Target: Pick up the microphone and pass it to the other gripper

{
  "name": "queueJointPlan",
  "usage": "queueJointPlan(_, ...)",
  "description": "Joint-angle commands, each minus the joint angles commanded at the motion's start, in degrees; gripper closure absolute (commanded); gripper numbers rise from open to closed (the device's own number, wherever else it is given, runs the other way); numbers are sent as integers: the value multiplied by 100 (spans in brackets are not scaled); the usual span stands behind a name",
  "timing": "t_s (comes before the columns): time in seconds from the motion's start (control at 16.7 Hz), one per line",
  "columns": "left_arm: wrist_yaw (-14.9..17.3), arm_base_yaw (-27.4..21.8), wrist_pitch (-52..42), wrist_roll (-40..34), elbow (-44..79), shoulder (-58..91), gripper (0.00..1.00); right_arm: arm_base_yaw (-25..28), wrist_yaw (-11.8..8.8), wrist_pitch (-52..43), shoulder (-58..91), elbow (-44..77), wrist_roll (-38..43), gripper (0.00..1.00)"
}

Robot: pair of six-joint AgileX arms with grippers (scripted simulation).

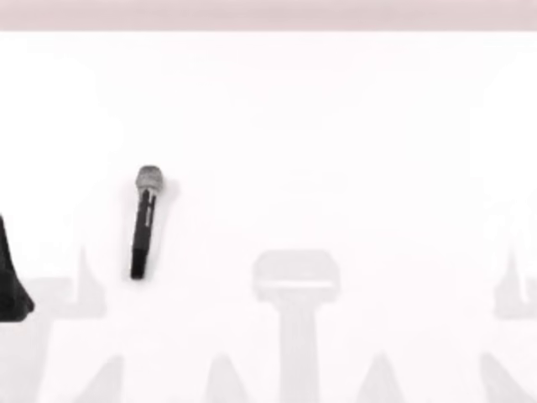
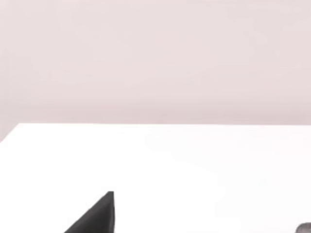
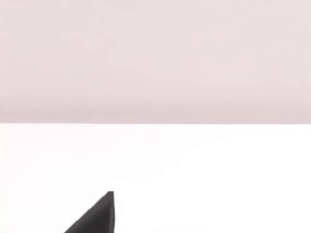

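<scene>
The microphone [image 1: 143, 225] lies flat on the white table left of centre, its grey mesh head [image 1: 149, 178] toward the far edge and its black handle toward the near edge. A black part of my left arm [image 1: 12, 287] shows at the top view's left edge, well apart from the handle. In the left wrist view my left gripper [image 2: 194, 216] is open: one pointed black finger [image 2: 98, 217] shows with bare table beside its inner face, and a grey sliver of the microphone [image 2: 304, 228] sits at the frame's corner. My right gripper [image 3: 138, 216], the other gripper, is open and empty; it is outside the top view.
The far edge of the table [image 1: 268, 32] meets a pale pink wall. Faint grey shadows of the arms and the camera stand [image 1: 295, 285] fall across the near part of the table.
</scene>
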Motion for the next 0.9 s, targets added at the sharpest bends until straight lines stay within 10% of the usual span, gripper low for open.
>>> queueJointPlan(0.42,32,-186,-555,-162,845,893,0,0,0,0,0,0,0,0)
queueJointPlan(0.9,74,-802,-2734,-729,3795,5140,0,0,0,0,0,0,0,0)
